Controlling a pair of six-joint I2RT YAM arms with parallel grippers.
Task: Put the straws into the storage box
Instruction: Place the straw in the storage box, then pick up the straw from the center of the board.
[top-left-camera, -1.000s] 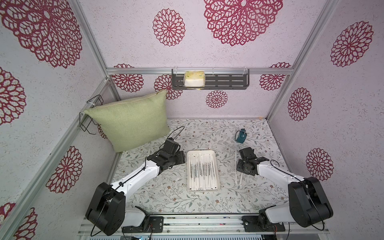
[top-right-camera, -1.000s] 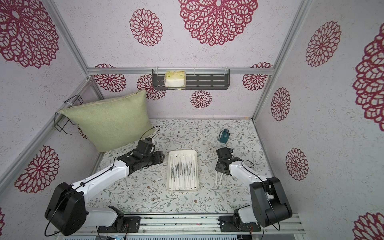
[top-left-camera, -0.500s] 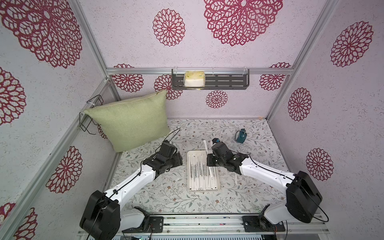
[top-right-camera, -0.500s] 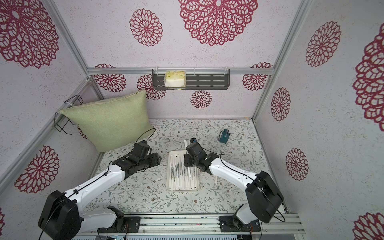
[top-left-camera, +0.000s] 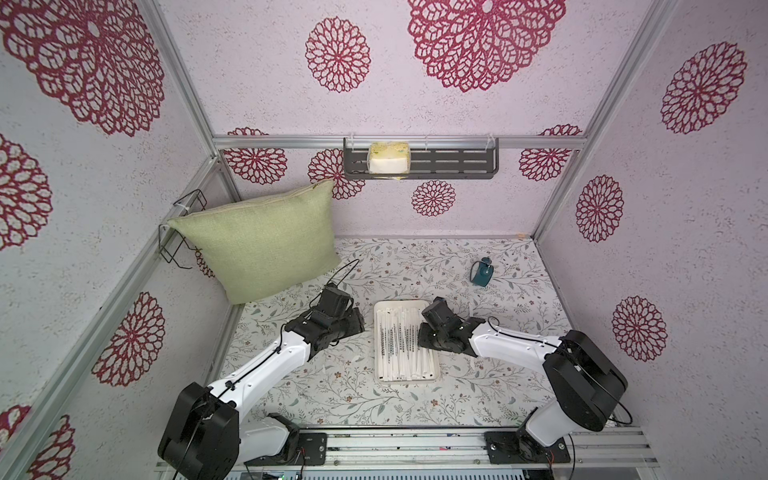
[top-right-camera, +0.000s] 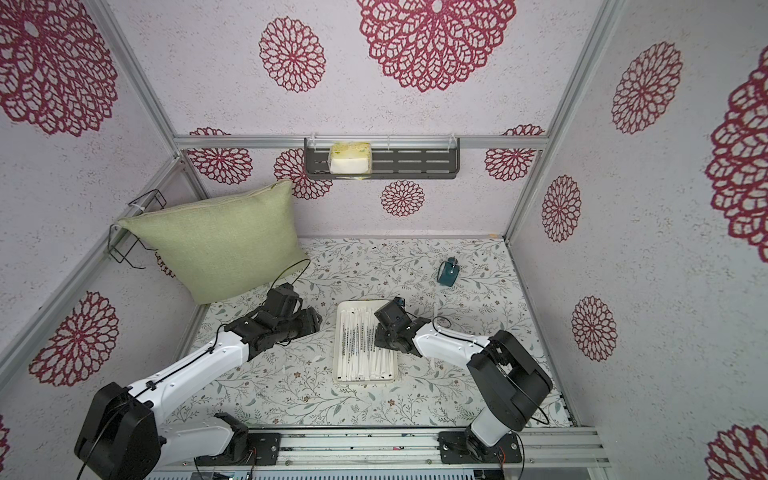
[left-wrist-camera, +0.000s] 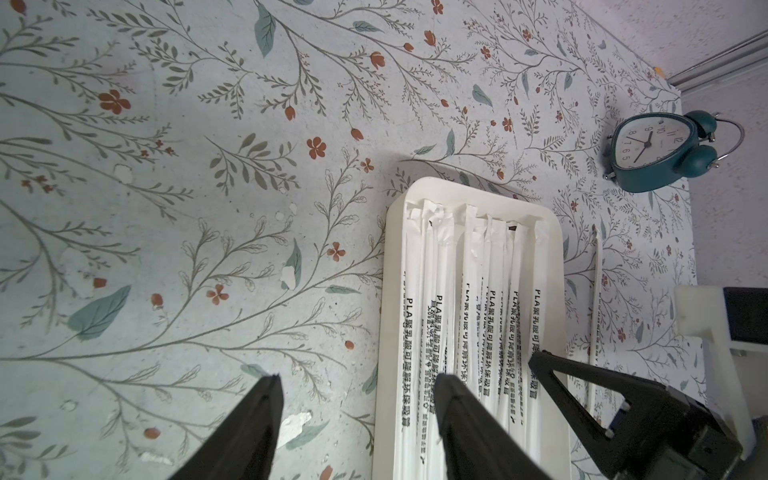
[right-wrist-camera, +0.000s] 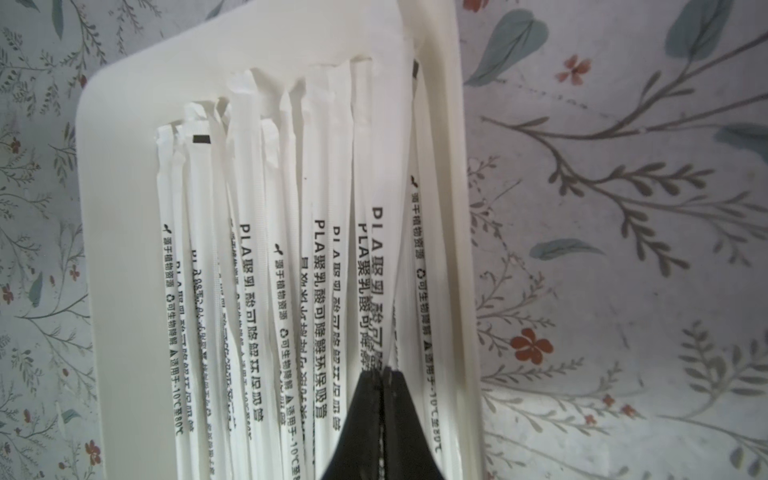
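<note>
- My right pincer is clenched on one held straw. Its two black fingers press together with the paper wrapper pinched between them.
- That held straw runs lengthwise over the storage box, along the long side nearer the right arm. I cannot tell whether it touches the ones below it.
- The other straws lie inside the box, roughly parallel along its length. Several overlap, and black print shows on the white wrappers.
- My left pincer is released, with nothing between its fingers, and it hovers at the box's opposite long side. In the left wrist view one finger shows in front of the straws, the other over the bare worktop.
- A stray straw lies on the worktop just beside the box on the right arm's side, parallel to it and outside the rim.
- In both top views the box sits mid-worktop between the two arms.
- A teal alarm clock stands well apart, towards the back wall.
- A green pillow leans at the left wall.
- The dark wall shelf carries a pale yellow packet.
</note>
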